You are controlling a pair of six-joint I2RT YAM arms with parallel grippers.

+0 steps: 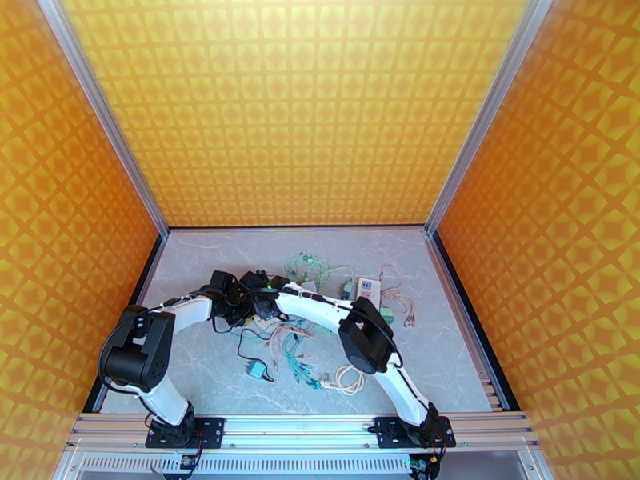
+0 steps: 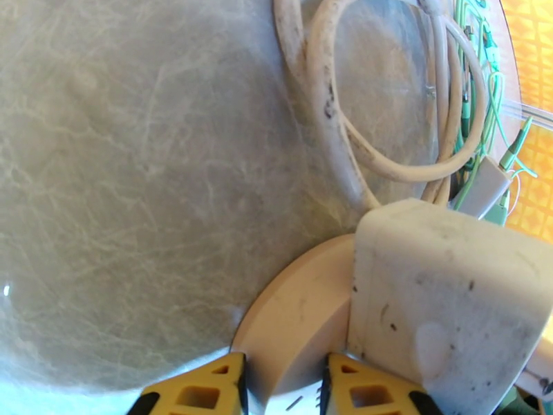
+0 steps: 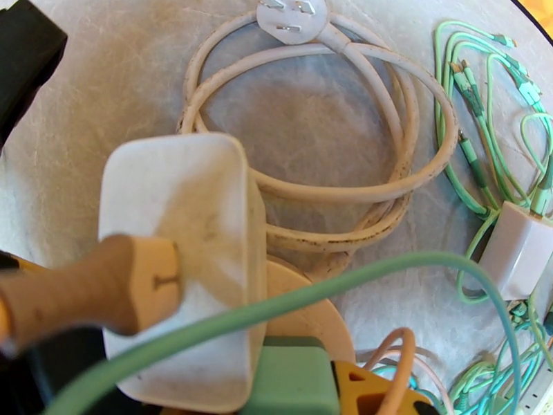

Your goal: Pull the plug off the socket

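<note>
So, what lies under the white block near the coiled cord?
A round beige disc lies under the white block; part of its rim sticks out at one side. The block covers the rest of the disc, so what else is beneath cannot be seen.

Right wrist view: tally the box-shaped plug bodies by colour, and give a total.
White: 2, large block and small adapter
Green: 1, green block at the bottom edge
Total: 3
</note>
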